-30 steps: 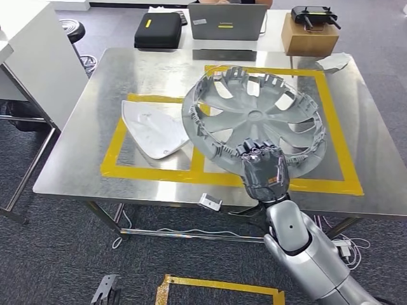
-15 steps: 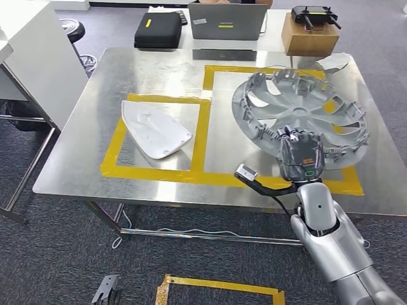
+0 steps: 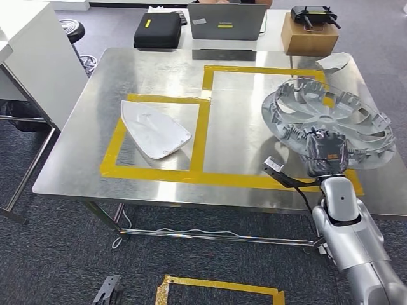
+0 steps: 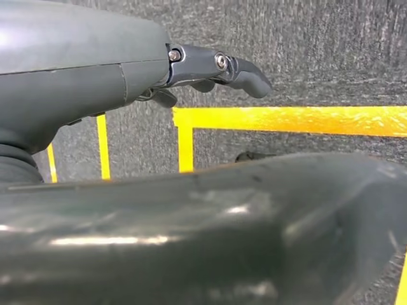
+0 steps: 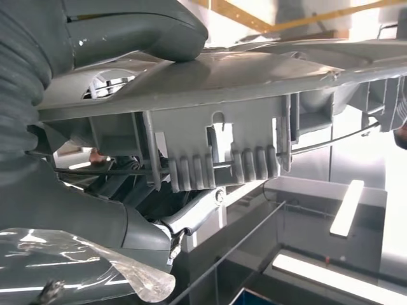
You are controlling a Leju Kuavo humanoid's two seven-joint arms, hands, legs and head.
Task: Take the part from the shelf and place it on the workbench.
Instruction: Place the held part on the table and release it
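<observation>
The part is a silver-grey wheel cover (image 3: 331,114), held tilted just above the right end of the steel workbench (image 3: 144,70), over the right yellow-taped box. My right hand (image 3: 327,154) grips its near rim from the front edge of the table. Up close in the right wrist view, the cover's ribbed rim (image 5: 230,76) lies under the thick thumb (image 5: 134,28). My left hand (image 4: 96,70) hangs over grey carpet with yellow floor tape, a dark finger (image 4: 240,67) stretched out, holding nothing.
A white curved panel (image 3: 154,130) lies in the left taped box. Yellow tape (image 3: 204,121) divides the bench. Behind it stand a black case (image 3: 157,30), a laptop (image 3: 226,21) and a cardboard box (image 3: 309,37). A white scrap (image 3: 334,61) lies at the far right corner.
My right hand has carried the wheel cover steadily to the right, from the middle of the bench to its right end. The white panel has not moved.
</observation>
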